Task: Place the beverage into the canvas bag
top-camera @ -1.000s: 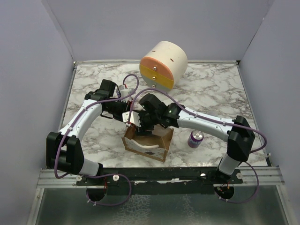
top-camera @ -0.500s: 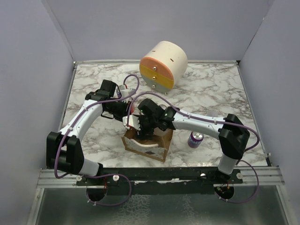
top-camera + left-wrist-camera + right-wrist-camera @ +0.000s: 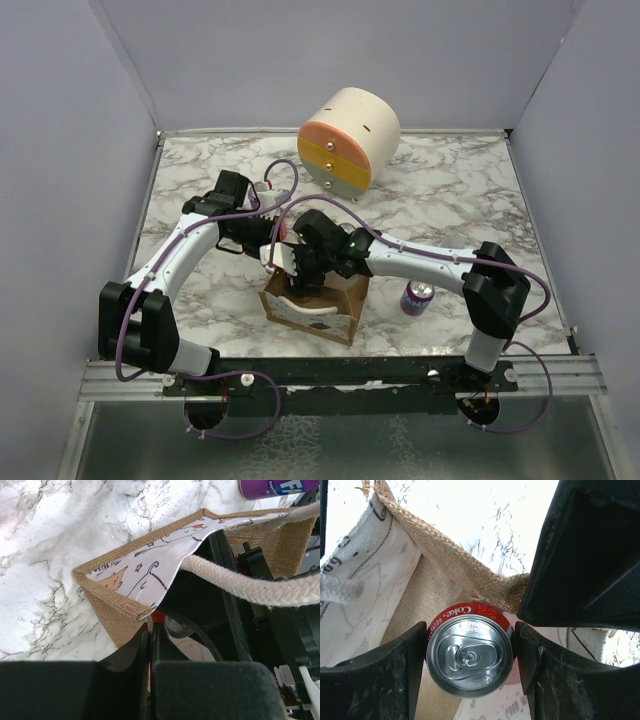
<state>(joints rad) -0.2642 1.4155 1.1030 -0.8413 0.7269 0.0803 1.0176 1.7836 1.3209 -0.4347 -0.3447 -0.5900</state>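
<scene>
The tan canvas bag (image 3: 318, 311) stands open near the table's front middle. My left gripper (image 3: 272, 250) is shut on its far-left rim; in the left wrist view the jaws (image 3: 150, 632) pinch the burlap corner (image 3: 112, 612), and the whitish rope handle (image 3: 240, 584) crosses the opening. My right gripper (image 3: 302, 274) reaches into the bag's mouth, shut on a red Coke can (image 3: 469, 655). The can stands upright between the fingers (image 3: 402, 660), just inside the burlap rim (image 3: 447, 562), with the printed white lining (image 3: 365, 585) beside it.
A purple soda can (image 3: 417, 296) stands upright on the marble just right of the bag, and shows in the left wrist view (image 3: 275, 487). A round cream, orange and yellow drawer cabinet (image 3: 348, 138) sits at the back. Grey walls enclose the table.
My right arm has shifted left and lowered the Coke can further into the bag's mouth. My left gripper has kept its hold on the rim.
</scene>
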